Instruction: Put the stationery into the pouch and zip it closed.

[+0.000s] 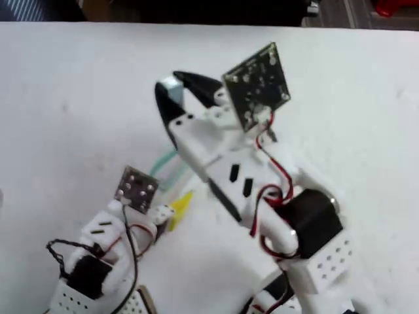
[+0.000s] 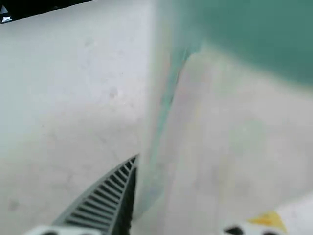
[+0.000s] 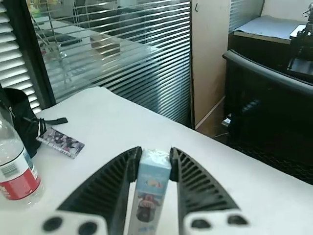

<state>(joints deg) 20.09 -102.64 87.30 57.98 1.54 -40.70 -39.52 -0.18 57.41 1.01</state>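
Two arms at a white table point(image 1: 78, 98). The right gripper point(image 1: 171, 84) is closed on a small light-blue box point(image 1: 171, 88), which stands upright between the two black jaws and touches both. In the right wrist view the same gripper point(image 3: 155, 150) holds the box point(image 3: 152, 186) with the jaws pressed against its two sides, pointing out across the table point(image 3: 112, 122) towards a window with blinds point(image 3: 127, 44).

The pouch point(image 1: 165, 167), pale and see-through with a teal edge, lies on the table between the two arms and is partly hidden beneath the right arm. The left gripper point(image 1: 165, 208) sits at the near end of the pouch; whether it is open or closed cannot be told. In the left wrist view the pouch point(image 2: 234, 122) lies very close to the camera, its teal edge running down the middle of the picture. A yellow piece point(image 1: 180, 204) shows just beside the left gripper; what it is cannot be told.

Far end of the table, right wrist view: a water bottle point(image 3: 14, 171), a black bag point(image 3: 19, 117) and a small card point(image 3: 61, 141) just beside the bag
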